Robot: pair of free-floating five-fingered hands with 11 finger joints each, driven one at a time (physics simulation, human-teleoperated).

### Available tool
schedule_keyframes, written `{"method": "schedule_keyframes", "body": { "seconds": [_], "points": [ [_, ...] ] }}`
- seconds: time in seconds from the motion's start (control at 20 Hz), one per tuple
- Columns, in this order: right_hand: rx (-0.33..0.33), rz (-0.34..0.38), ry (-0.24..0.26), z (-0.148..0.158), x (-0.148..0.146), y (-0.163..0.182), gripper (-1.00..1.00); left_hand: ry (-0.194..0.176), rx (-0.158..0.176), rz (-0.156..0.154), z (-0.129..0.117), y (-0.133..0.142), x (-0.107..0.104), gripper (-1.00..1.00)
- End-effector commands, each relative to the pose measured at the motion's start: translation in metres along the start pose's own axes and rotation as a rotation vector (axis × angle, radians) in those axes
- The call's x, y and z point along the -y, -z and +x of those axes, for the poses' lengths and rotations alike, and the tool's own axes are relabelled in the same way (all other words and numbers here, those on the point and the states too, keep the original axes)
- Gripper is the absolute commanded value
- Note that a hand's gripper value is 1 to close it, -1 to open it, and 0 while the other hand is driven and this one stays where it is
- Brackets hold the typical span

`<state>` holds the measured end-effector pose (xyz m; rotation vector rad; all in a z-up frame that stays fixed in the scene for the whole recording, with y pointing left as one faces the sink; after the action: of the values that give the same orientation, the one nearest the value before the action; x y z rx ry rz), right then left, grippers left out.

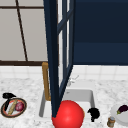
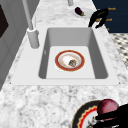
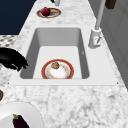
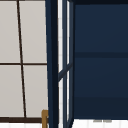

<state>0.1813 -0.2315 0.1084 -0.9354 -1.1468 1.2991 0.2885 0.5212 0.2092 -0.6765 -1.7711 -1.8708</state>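
Marble counter (image 2: 37,100) surrounds a white sink (image 2: 101,62), the landmark for all positions below. Inside the sink basin lies a red-rimmed bowl (image 2: 69,60) holding a small brownish scrap, set flat on the floor of the basin. Left of the sink, a patterned plate (image 1: 3,111) carries a red onion (image 1: 19,106) and a pale stick-like item; the left hand (image 1: 8,95) hangs at that plate's far-left rim, its fingers curled downward beside the onion, and whether they touch the onion cannot be told. Right of the sink's front corner the right hand (image 1: 93,113) hovers, fingers drooping loosely and holding nothing. Further right, a white plate (image 3: 30,112) bears an eggplant (image 3: 19,121). An open cabinet door (image 1: 53,50) and a red ball (image 1: 68,114) stand before the sink.
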Motion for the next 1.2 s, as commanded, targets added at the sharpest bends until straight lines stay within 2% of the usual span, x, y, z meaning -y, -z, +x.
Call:
{"method": "schedule_keyframes", "body": {
  "seconds": [0.0,0.3,0.45,0.55,0.6,0.65,0.7,0.75,0.9,1.0,1.05,1.1,1.15],
  "points": [
    [0.0,0.0,0.0,0.0,0.0,0.0,0.0,0.036,-0.063,0.079,0.026,-0.001,-0.016,-1.0],
    [0.0,0.0,0.0,0.0,0.0,0.0,0.0,0.002,-0.067,0.094,0.052,-0.001,-0.034,-1.0],
    [0.0,0.0,0.0,0.0,0.0,0.0,0.0,0.006,-0.077,0.064,0.056,0.009,-0.024,-1.0],
    [0.0,0.0,0.0,0.0,0.0,0.0,0.0,0.003,-0.032,0.019,0.057,0.029,-0.01,-1.0],
    [0.0,0.0,0.0,0.0,0.0,0.0,0.0,0.006,-0.007,-0.006,0.053,0.036,0.006,-1.0],
    [0.0,0.0,0.0,0.0,0.0,0.0,0.0,0.011,0.001,-0.015,0.047,0.041,0.013,-1.0],
    [0.0,0.0,0.0,0.0,0.0,0.0,0.0,0.044,0.043,-0.052,0.042,0.037,0.016,-1.0],
    [0.0,0.0,0.0,0.0,0.0,0.0,0.0,0.061,0.066,-0.079,0.037,0.035,0.022,-1.0],
    [0.0,0.0,0.0,0.0,0.0,0.0,0.0,0.022,0.109,-0.079,0.022,0.036,0.037,-1.0],
    [0.0,0.0,0.0,0.0,0.0,0.0,0.0,0.021,0.126,-0.077,0.012,0.037,0.049,-1.0],
    [0.0,0.0,0.0,0.0,0.0,0.0,0.0,-0.003,0.129,-0.078,0.003,0.037,0.055,-1.0],
    [0.0,0.0,0.0,0.0,0.0,0.0,0.0,-0.01,0.125,-0.071,-0.005,0.035,0.058,-1.0],
    [0.0,0.0,0.0,0.0,0.0,0.0,0.0,-0.018,0.11,-0.055,-0.014,0.027,0.062,-1.0]
  ]
}}
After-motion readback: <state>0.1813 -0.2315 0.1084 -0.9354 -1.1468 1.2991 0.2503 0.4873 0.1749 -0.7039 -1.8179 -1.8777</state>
